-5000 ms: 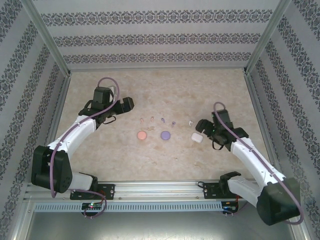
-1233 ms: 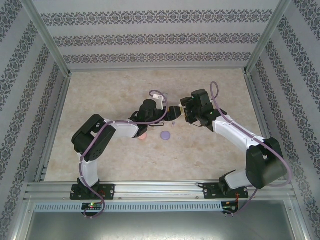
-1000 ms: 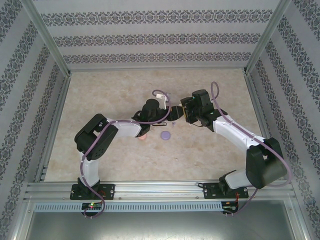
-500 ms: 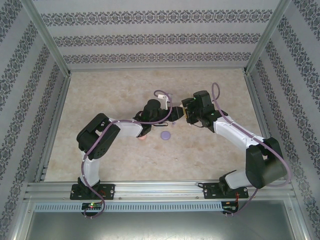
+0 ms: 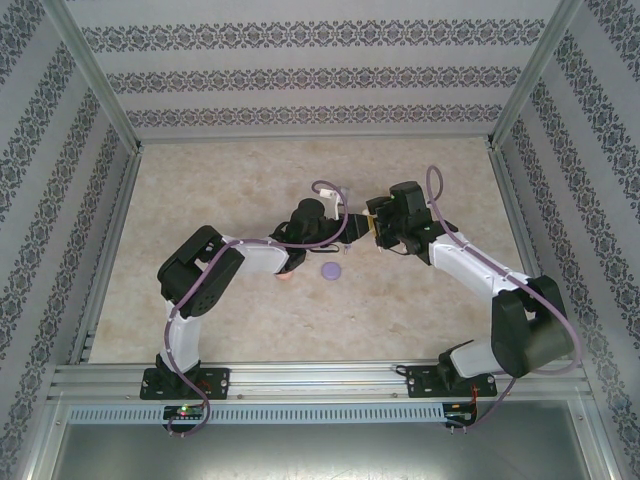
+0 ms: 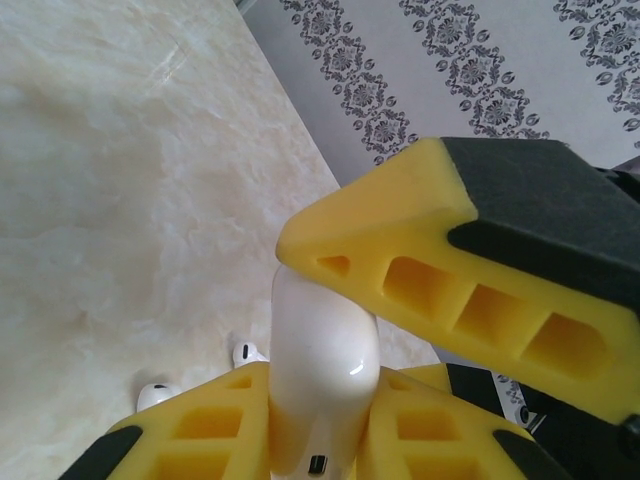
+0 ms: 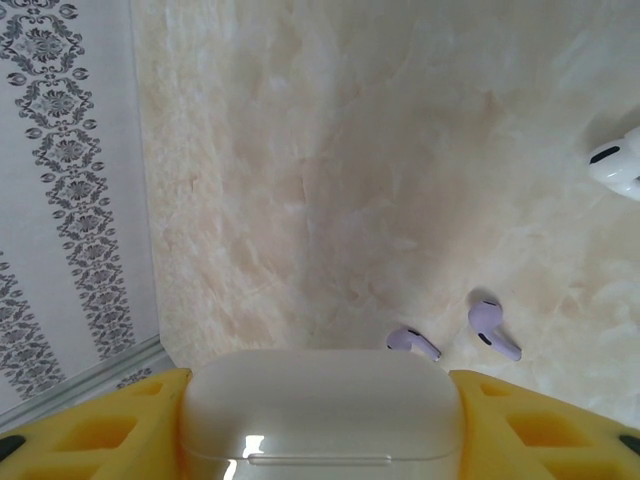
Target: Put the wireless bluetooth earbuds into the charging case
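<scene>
Pinching hard, our left claw (image 6: 315, 415) has its yellow pads closed right down across the thin sides of the white case (image 6: 322, 330), which stands on end betw. them. Our right claw (image 7: 320, 430) sits roughly half open w/ the same case clamped across its long width, seam line toward the cam. One of its pads shows in the left wrist view, touching the case's upper end. So both claws meet on one case near the middle of the bench (image 5: 220, 190). It looks lifted off the surface, lid shut.

Just beyond the claws, two white buds (image 6: 158, 395) lie loose on the bench below the case, near each other. Two purple buds (image 7: 493, 328) lie side by side, well apart from the white ones. Nearer our bases the purple case (image 5: 331, 269) rests flat, and the pink case (image 5: 287, 276) peeks out from under the left forearm. Pink buds we can't pick out.

We read the step as handing over the white case: right lets go, left takes it. No bud looks seated yet, so we're prob. early in the task. Next move, we judge, needs the left claw to hold the case steady while the right opens and draws away. It's glossy plastic, so slip is the risk. Whether the left pads sit on the lid only or across the seam we can't tell.
</scene>
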Controlling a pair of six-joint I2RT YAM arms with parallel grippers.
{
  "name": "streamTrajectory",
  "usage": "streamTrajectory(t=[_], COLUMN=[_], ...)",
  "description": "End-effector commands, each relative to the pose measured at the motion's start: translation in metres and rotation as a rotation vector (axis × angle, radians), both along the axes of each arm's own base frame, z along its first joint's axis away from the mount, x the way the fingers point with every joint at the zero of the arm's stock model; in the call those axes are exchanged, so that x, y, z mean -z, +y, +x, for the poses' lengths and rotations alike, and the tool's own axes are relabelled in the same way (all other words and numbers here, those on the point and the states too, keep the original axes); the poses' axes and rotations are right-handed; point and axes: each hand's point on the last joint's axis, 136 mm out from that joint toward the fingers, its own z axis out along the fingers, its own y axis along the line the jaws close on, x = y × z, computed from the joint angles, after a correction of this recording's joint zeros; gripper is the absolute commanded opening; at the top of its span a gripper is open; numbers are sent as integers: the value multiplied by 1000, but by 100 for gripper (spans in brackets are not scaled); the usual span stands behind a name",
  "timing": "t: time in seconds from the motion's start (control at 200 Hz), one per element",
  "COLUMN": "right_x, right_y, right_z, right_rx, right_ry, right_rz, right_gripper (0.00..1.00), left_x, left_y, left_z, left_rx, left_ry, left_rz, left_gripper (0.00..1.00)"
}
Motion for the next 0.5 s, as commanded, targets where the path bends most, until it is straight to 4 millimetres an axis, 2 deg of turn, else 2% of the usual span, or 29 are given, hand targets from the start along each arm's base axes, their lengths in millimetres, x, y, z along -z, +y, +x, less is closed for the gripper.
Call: streamTrajectory(t=[0.0, 0.045, 0.14, 0.2, 0.31, 0.495], right_x=[-24, -32, -53, -66, -86, -90], right_y=[2, -3, -25, -43, -65, -62], right_z=[3, 6, 9, 6, -5, -24], right_rx=[-10, -10, -20, -55, -152, -376], right_ry=[-73, -106, -180, -220, -314, -514], right_rz=[42, 36, -20, -111, -301, -402], right_gripper=[72, 82, 88, 98, 98, 98], left_x=[-14, -15, -18, -21, -28, -41], left_y=[-11, -11, -8, -4, 6, 17], left_z=[-1, -2, -6, -9, -14, -19], left_rx=[21, 22, 30, 40, 67, 176], left_ry=[-14, -9, 2, 6, 13, 16], left_rz=[-51, -55, -52, -39, -11, 19], left_gripper=[0, 0, 0, 0, 0, 0])
